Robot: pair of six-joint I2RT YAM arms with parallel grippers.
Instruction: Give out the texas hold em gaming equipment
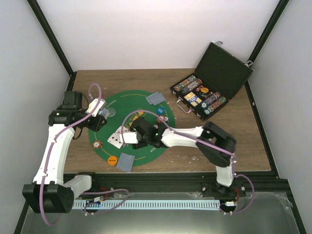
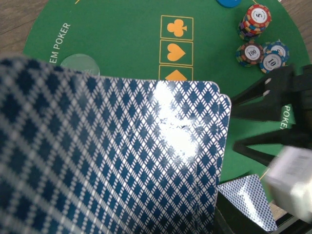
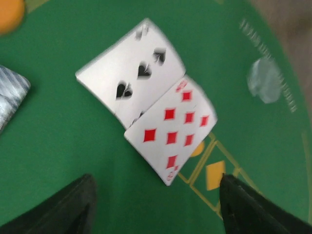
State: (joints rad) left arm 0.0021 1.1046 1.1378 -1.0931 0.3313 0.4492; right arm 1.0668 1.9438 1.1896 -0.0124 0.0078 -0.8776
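Right pincer [image 3: 156,187] recorded open, jaws spread wide, over two face-up cards on the green mat [image 1: 131,100]: a spade card [image 3: 129,73], its lower edge overlapped by a diamond card [image 3: 170,129]. Left pincer [image 1: 101,116] recorded closed on a stack of blue-backed cards [image 2: 122,156], held above the mat's left side. Several chip stacks [image 2: 252,52] noted standing on the mat. An open black case [image 1: 229,68] noted on the bench [image 1: 253,146].

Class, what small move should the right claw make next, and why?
Probably reach toward the deck held in the left claw for another card: the right claw is open and empty above the face-up cards on the mat.
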